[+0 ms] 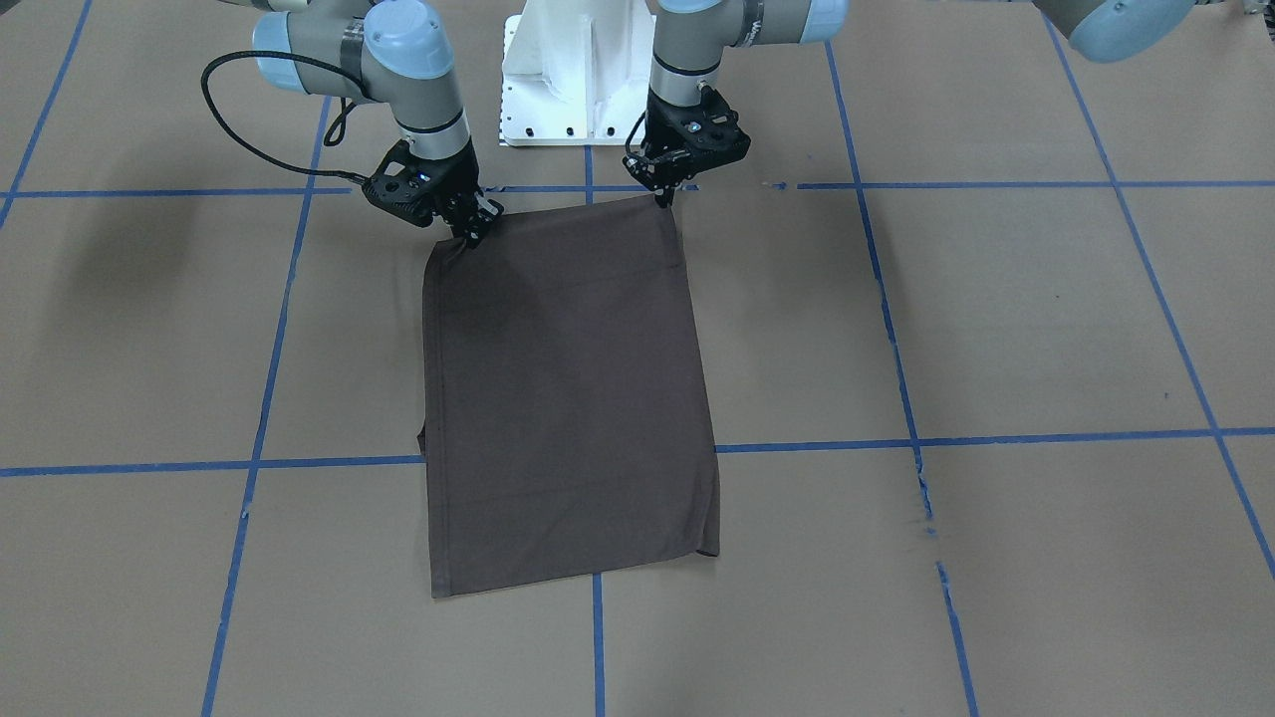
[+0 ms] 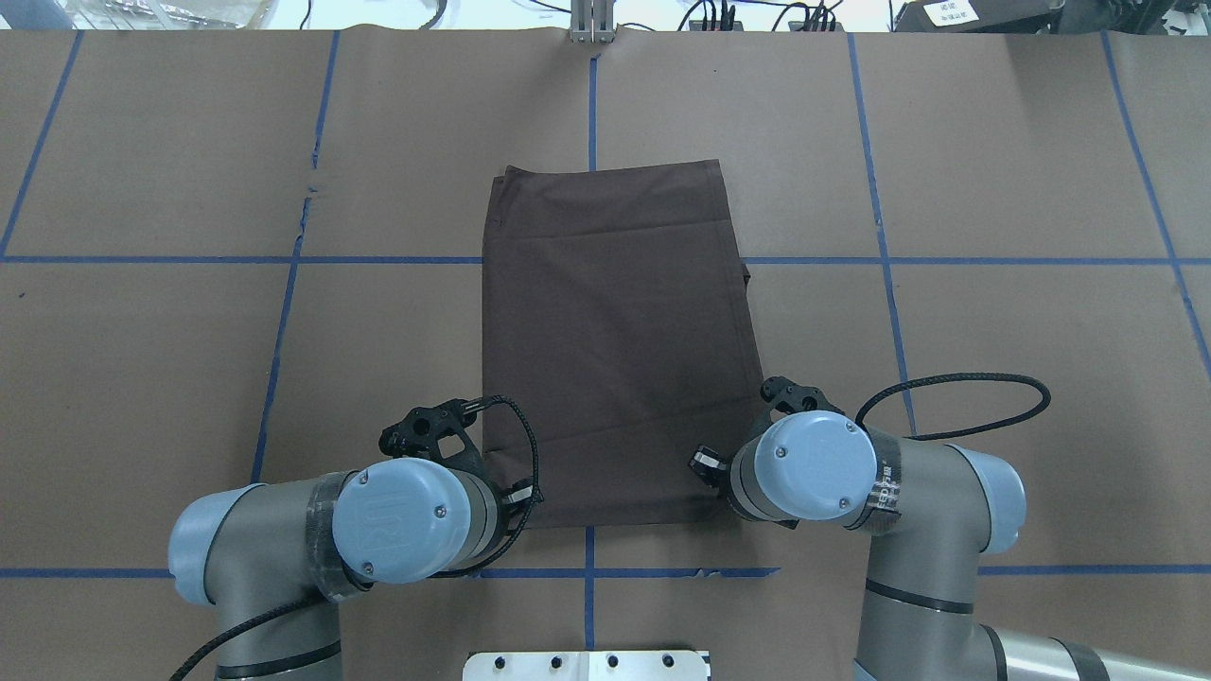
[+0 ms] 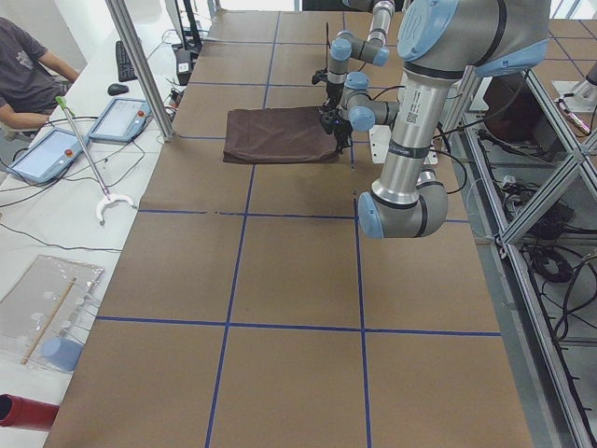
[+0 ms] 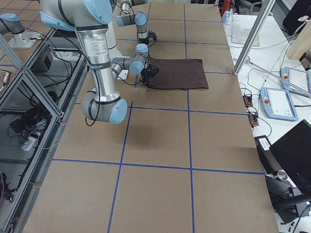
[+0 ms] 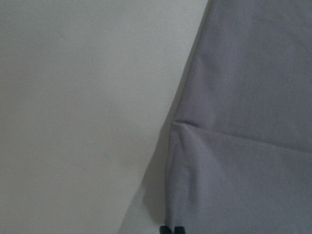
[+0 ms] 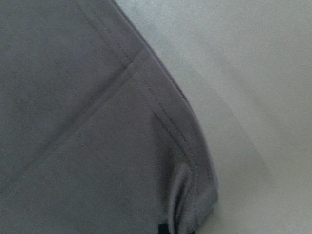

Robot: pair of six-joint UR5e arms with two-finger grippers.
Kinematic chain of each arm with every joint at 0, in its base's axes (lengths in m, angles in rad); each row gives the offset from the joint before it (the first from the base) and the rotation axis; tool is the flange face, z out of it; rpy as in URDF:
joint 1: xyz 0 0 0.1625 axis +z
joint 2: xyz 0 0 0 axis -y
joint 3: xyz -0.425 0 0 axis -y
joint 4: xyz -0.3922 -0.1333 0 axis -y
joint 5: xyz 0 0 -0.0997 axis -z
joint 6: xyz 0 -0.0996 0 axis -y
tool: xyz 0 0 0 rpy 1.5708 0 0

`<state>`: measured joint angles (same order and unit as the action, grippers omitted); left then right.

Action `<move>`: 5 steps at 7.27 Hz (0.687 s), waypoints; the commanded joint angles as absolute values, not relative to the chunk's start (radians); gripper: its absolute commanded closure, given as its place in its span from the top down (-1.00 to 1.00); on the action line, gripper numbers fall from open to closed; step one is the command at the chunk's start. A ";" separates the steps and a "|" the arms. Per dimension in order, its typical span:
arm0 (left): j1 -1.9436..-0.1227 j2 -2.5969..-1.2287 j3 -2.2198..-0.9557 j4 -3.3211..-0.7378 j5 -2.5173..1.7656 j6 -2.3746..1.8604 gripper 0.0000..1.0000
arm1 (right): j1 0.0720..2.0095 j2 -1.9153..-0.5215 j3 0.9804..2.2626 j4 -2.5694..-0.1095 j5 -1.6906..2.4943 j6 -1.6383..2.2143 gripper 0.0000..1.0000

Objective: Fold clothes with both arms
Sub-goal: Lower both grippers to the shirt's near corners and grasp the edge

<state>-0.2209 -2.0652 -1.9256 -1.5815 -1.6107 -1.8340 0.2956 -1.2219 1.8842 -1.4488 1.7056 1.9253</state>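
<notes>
The dark grey-brown T-shirt [image 1: 568, 398] lies folded into a long rectangle [image 2: 615, 331] on the brown paper table. Its collar, lettering and tags are hidden. Both arms reach down to the edge nearest the robot. My left gripper [image 1: 664, 196] is shut on one corner of that edge. My right gripper [image 1: 474, 234] is closing on the other corner, which is puckered. In the left wrist view the cloth [image 5: 243, 146] creases toward the fingertips [image 5: 171, 230]. The right wrist view shows the hemmed corner [image 6: 190, 195] bunched up at the frame's bottom edge.
The white pedestal [image 1: 568, 80] stands just behind the shirt's near edge. Blue tape lines [image 1: 896, 349] grid the brown paper. Past the far side, a white desk holds tablets [image 3: 121, 119], and a person [image 3: 23, 65] sits there. A metal post [image 3: 140, 65] rises at the table edge.
</notes>
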 commanded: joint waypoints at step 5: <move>-0.224 -2.053 -2.006 -1.572 -1.621 -1.824 -1.00 | 0.322 -1.198 1.919 -1.447 1.735 1.924 -1.00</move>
